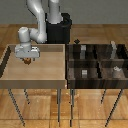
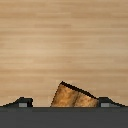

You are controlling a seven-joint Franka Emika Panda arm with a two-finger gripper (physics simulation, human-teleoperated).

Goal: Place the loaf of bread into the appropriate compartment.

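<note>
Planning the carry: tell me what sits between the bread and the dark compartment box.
In the exterior view, only bare tray floor and its raised edge separate the loaf of bread, at the gripper, from the compartment box.

loaf of bread (image 1: 27,61): a small brown lump with lighter tan mottling, roughly cube-shaped. in the exterior view it sits over the light wooden tray (image 1: 35,75), toward the exterior view's left and near the tray's far wall, directly beneath the gripper (image 1: 27,58) and much smaller than it. whether it rests on the tray floor or is raised clear of it cannot be told. in the wrist view the loaf of bread (image 2: 73,96) appears tilted, one corner uppermost, its crust golden-brown with a darker edge (lower part cut off by the frame). it lies well apart from the dark compartmented box (image 1: 97,65).
</note>
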